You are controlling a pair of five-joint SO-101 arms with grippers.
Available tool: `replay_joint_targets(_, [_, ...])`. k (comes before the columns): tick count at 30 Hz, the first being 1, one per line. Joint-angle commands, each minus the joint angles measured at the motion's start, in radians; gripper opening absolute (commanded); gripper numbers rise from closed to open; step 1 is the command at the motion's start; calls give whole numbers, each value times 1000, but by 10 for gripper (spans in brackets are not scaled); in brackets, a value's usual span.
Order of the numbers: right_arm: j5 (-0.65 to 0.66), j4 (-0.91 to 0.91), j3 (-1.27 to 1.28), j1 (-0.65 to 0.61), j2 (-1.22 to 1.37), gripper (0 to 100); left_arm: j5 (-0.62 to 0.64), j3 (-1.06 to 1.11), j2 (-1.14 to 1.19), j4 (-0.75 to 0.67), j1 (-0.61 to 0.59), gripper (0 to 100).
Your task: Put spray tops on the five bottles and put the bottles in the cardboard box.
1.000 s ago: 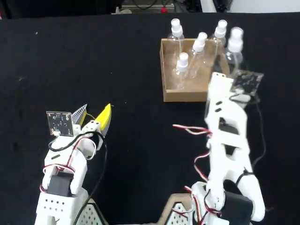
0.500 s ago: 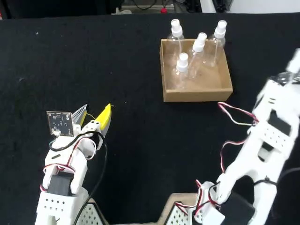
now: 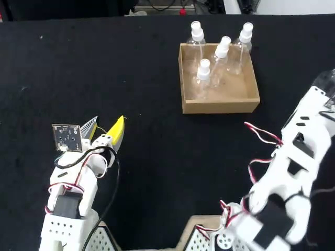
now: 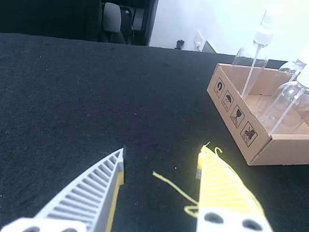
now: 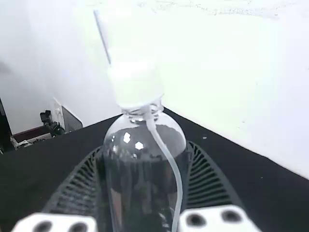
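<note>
While my right claw (image 5: 145, 152) is clamped on a clear spray bottle (image 5: 145, 188), its two ribbed fingers (image 5: 72, 188) press the bottle's rounded body from either side. A white spray top (image 5: 135, 89) sits on the neck, just past my fingertips, and a thin dip tube (image 5: 170, 169) curves down inside the clear body. In the high view my right arm (image 3: 296, 157) is stretched out by the edge of the black surface (image 3: 146, 63). The cardboard box (image 3: 220, 106) lies off to that claw's left, apart from it.

My left claw (image 3: 109, 119) is spread apart and grips nothing. It has one grey ribbed finger (image 4: 91, 193) and one yellow finger (image 4: 224, 188), with bare surface between the tips. From this claw the box is ahead and to the right, well apart. Four capped bottles (image 3: 203, 78) stand upright inside the box, each with a white spray top. One stands closest to my left claw, near the box's middle. The other three stand farther off, toward the wall of the box farthest from the claw. In the left wrist view the box shows beyond the yellow finger's tip, off to its side, with clear bottles rising above its rim.
</note>
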Motion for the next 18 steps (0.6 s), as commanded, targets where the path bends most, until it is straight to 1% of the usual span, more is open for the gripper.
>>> replay_joint_targets(1, [9,-181,-64,21,142,64,-3,22,-6,5,-2,238])
replay_joint_targets(6, [68,-328,-160,54,360,64,-3,22,-6,5,-2,238])
replay_joint_targets(12, [77,-500,-197,80,530,64,-2,22,-6,5,-2,238])
replay_joint_targets(18, [72,-559,-197,75,644,63,-3,22,-6,5,-2,238])
